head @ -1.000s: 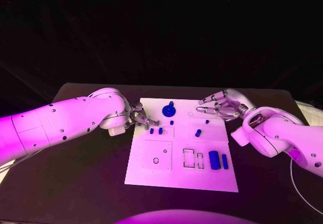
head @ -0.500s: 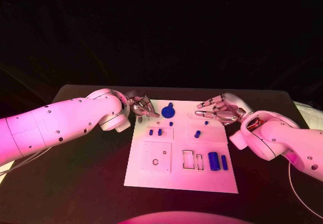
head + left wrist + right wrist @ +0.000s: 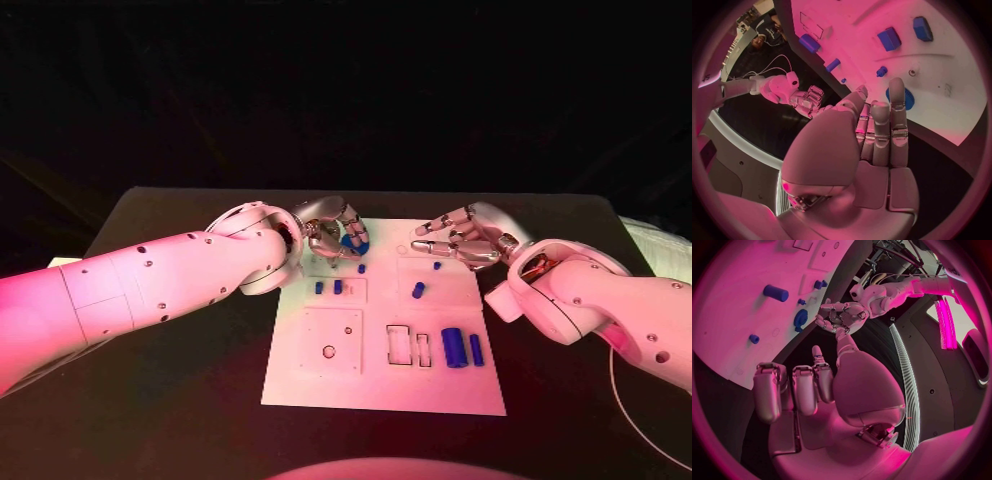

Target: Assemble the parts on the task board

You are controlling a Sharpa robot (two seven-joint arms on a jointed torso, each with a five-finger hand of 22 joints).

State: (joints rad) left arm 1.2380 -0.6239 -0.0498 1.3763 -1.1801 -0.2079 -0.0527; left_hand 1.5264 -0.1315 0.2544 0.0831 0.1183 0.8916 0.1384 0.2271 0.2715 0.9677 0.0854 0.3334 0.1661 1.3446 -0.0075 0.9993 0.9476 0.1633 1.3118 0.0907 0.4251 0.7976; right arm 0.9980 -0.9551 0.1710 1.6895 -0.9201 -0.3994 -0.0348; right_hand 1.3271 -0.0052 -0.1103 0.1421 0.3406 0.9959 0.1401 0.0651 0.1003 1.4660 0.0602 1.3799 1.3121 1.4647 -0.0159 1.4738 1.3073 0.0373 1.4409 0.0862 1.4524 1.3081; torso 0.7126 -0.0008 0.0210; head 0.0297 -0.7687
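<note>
Table: black table (image 3: 173, 420) under coloured light, dark room behind; the white task board (image 3: 378, 385) is carried at its middle.
Left hand: the left hand (image 3: 332, 232) is held over the board's far left corner, fingers partly curled downward, nothing gripped, right above the round blue disc.
Right hand: the right hand (image 3: 464, 235) is held at the board's far right corner, fingers loosely curled and apart, nothing held.
Cylinder: the blue cylinder (image 3: 456, 346) lies near the board's right edge; judged light, stiff and smooth, likely to roll; best pinched across its middle.
Disc: the blue disc (image 3: 906, 98) sits at the far edge; judged thin and rigid; best taken by its rim.
</note>
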